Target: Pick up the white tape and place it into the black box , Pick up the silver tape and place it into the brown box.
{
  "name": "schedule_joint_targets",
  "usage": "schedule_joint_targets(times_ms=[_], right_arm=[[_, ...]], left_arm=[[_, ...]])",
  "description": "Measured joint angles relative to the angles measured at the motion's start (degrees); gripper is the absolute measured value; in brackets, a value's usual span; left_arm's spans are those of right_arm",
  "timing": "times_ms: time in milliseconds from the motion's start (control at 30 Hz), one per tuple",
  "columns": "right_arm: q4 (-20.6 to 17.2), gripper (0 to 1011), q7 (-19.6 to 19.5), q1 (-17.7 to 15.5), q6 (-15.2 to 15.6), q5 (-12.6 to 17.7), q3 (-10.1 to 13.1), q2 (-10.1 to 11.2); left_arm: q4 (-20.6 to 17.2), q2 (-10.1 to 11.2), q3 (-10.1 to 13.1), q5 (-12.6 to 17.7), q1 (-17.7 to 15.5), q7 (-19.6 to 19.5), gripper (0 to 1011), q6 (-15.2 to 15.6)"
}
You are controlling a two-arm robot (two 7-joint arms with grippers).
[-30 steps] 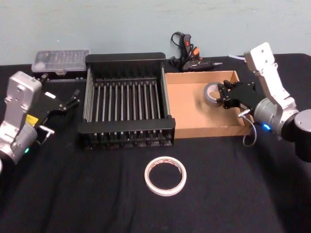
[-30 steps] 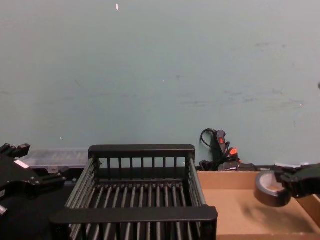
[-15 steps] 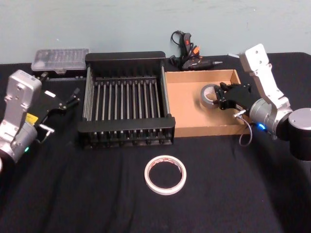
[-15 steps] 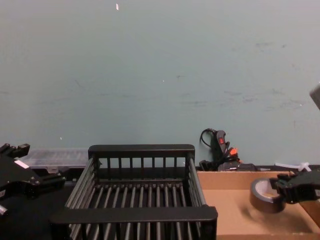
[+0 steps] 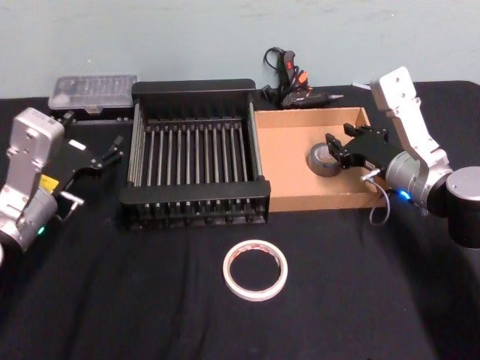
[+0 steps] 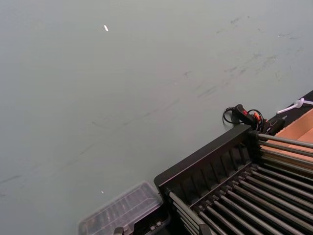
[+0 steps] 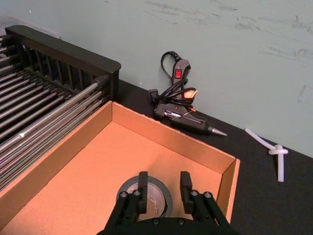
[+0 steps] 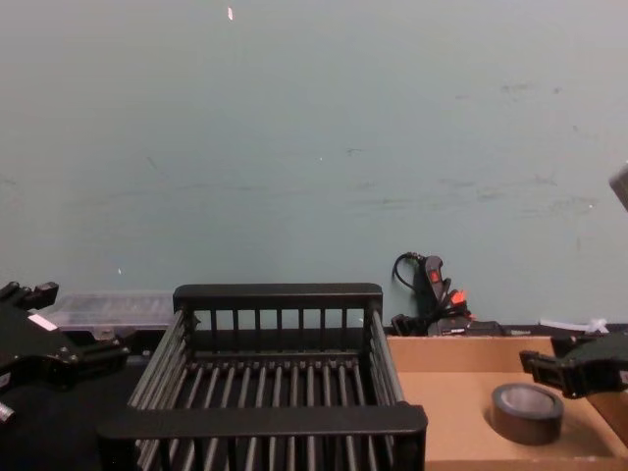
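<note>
The silver tape (image 5: 322, 159) was found lying flat on the floor of the brown box (image 5: 289, 169), released. The right pincer (image 7: 164, 184) was spread, its fingers standing just above the roll and not gripping it. The white tape (image 5: 255, 271) lay flat on the tabletop (image 5: 150, 300) in front of the black box (image 5: 196, 154), near the midline and well apart from both arms. The left pincer (image 5: 112, 150) was held beside the black box's left wall; its state could not be told.

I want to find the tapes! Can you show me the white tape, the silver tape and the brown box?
white tape (image 5: 255, 271), head view, on its flat ring face.
silver tape (image 8: 527, 411), chest view, on its dark outer side.
brown box (image 5: 321, 201), head view, on its near wall.
</note>
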Motion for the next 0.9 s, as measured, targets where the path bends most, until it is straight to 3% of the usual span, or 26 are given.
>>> schedule_joint_targets(times_ms=[667, 900], right_arm=[[-0.12, 997, 0.00, -0.08, 0.07, 0.09, 0.05, 0.06], [-0.25, 1002, 0.06, -0.15, 0.17, 0.42, 0.26, 0.01]], left_arm=[[0.00, 0.00, 0.00, 0.00, 0.00, 0.00, 1001, 0.00], [0.00, 0.00, 0.00, 0.00, 0.00, 0.00, 1002, 0.00]])
